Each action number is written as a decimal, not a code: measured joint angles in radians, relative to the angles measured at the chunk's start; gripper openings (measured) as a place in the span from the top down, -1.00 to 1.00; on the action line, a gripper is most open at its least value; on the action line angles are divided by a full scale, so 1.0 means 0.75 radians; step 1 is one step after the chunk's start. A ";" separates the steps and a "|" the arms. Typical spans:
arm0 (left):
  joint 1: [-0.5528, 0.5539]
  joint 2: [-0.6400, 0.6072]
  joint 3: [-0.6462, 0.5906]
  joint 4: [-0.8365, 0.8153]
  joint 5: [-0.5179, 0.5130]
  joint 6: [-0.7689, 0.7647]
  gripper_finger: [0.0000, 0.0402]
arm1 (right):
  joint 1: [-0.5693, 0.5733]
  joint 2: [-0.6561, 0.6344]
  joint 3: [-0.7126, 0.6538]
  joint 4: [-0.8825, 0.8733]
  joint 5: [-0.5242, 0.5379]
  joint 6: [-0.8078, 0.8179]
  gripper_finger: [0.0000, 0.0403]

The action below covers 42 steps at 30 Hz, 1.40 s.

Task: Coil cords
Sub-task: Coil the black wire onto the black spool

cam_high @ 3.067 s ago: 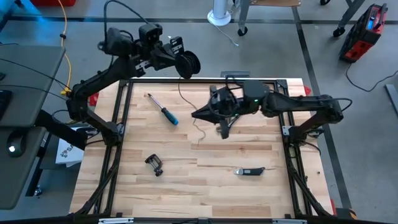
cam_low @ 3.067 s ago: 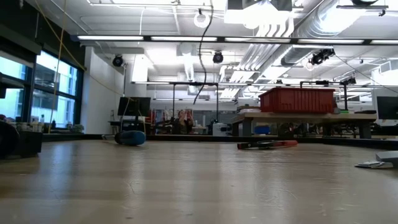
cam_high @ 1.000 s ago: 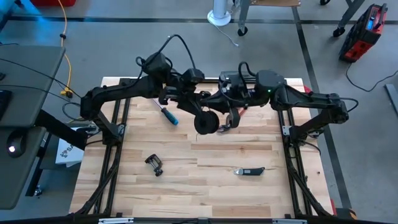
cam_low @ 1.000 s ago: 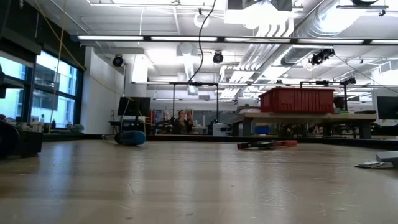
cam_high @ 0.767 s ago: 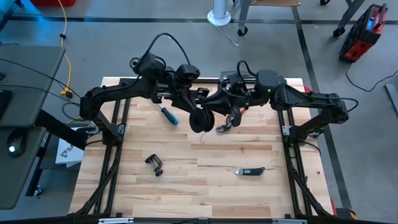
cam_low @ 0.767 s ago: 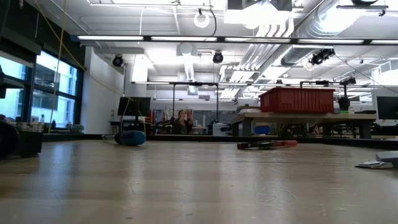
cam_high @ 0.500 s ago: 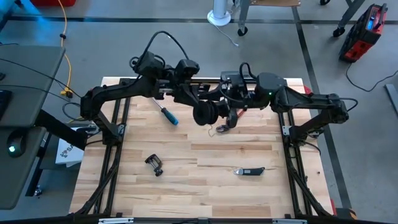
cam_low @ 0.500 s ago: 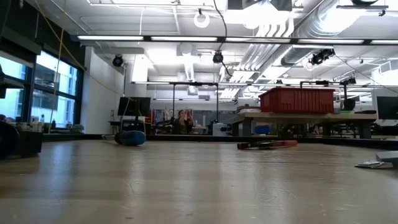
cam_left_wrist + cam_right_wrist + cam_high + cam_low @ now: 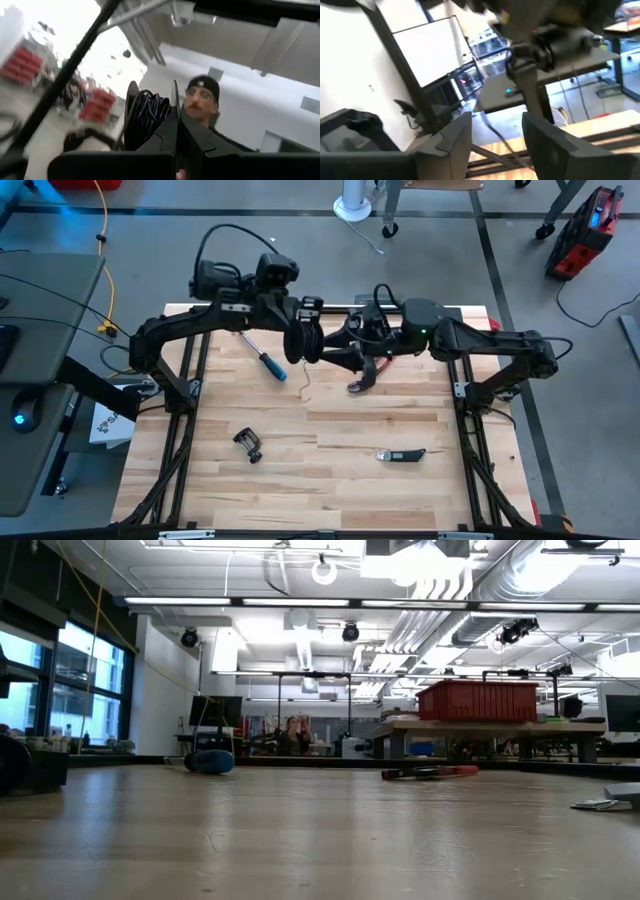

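High over the table, the left gripper (image 9: 300, 340) stays clamped on the reel (image 9: 305, 340), held in the air; the right gripper (image 9: 362, 376), fingers parted and empty, hovers just beside it. Most cord (image 9: 148, 116) looks wound; a thin tail (image 9: 303, 387) dangles well above the wood.

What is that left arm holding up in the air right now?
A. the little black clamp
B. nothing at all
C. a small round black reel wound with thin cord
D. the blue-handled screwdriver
C. In the left wrist view the left gripper is shut on the rim of the black reel, with dark cord wound on it, while the screwdriver and the clamp lie on the table.
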 joint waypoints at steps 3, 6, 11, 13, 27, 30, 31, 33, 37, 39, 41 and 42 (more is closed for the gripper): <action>-0.002 -0.001 0.020 0.007 -0.126 0.061 1.00 | -0.013 0.028 0.001 0.005 0.000 0.022 0.17; 0.000 0.000 0.049 0.008 -0.177 0.111 1.00 | -0.014 0.063 0.000 0.008 0.005 0.032 0.17; 0.008 -0.002 0.063 -0.001 -0.205 0.177 1.00 | -0.013 0.091 0.000 0.058 0.004 0.027 0.17; 0.011 -0.001 0.063 -0.004 -0.208 0.179 1.00 | -0.013 0.097 0.000 0.097 -0.002 0.011 0.17; 0.025 -0.001 0.063 0.000 -0.222 0.193 1.00 | -0.013 0.097 0.000 0.113 0.077 -0.146 0.91; 0.025 -0.001 0.063 0.001 -0.221 0.193 1.00 | -0.013 0.097 0.000 0.111 0.076 -0.141 0.92; 0.025 -0.001 0.063 0.005 -0.221 0.193 1.00 | -0.013 0.097 0.000 0.110 0.076 -0.141 0.90; 0.025 -0.001 0.063 0.010 -0.220 0.193 1.00 | -0.005 0.097 0.000 0.102 0.076 -0.149 0.91; 0.034 -0.001 0.074 0.009 -0.222 0.252 1.00 | 0.015 0.096 0.000 0.086 0.076 -0.182 0.98; 0.039 -0.001 0.090 0.007 -0.234 0.289 1.00 | 0.019 0.097 0.000 0.053 0.073 -0.181 0.99; 0.046 -0.001 0.100 0.002 -0.251 0.332 1.00 | 0.021 0.098 0.001 0.043 0.070 -0.159 0.99; 0.052 -0.001 0.103 -0.002 -0.263 0.349 1.00 | 0.020 0.098 0.001 0.043 0.070 -0.144 0.99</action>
